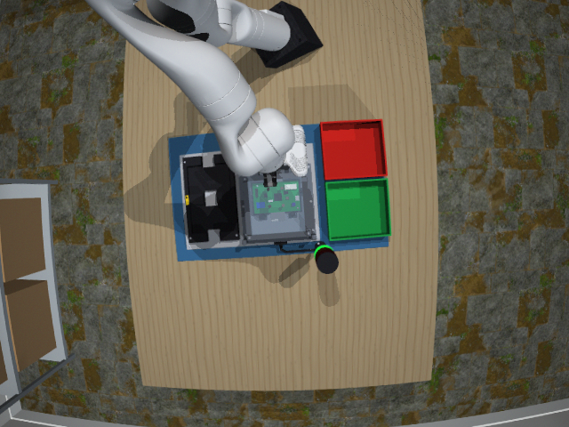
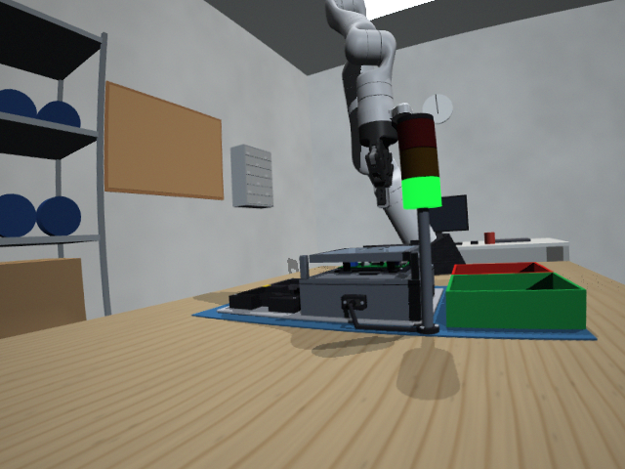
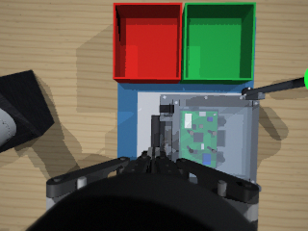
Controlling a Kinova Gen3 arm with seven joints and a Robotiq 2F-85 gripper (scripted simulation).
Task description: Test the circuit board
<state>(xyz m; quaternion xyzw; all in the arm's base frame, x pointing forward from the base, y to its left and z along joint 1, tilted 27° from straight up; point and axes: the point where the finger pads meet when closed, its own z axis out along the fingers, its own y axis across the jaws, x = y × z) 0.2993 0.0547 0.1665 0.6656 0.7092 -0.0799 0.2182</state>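
The tester (image 1: 243, 209) (image 2: 328, 297) has its clear lid (image 1: 276, 226) (image 2: 365, 253) (image 3: 238, 140) down. The green board (image 1: 277, 206) (image 3: 198, 148) lies flat under it, component side up. Its white connector (image 1: 290, 186) (image 3: 188, 120) is at the corner toward the red bin. The signal light (image 1: 323, 249) (image 2: 422, 192) (image 3: 306, 79) glows green. My gripper (image 2: 382, 204) (image 3: 154, 154) is shut and empty, pointing down high above the tester's robot side. In the wrist view a black bar (image 3: 155, 127), apparently part of the hook, lies just ahead of the fingertips. The small tab cannot be made out.
The black tray (image 1: 211, 176) (image 2: 247, 300) is beside the tester, away from the bins. The red bin (image 1: 354, 156) (image 3: 148, 48) and green bin (image 1: 358, 213) (image 2: 515, 308) (image 3: 219, 48) stand on its other side. The light's thin pole (image 2: 426, 273) rises by the tester's front corner near the green bin.
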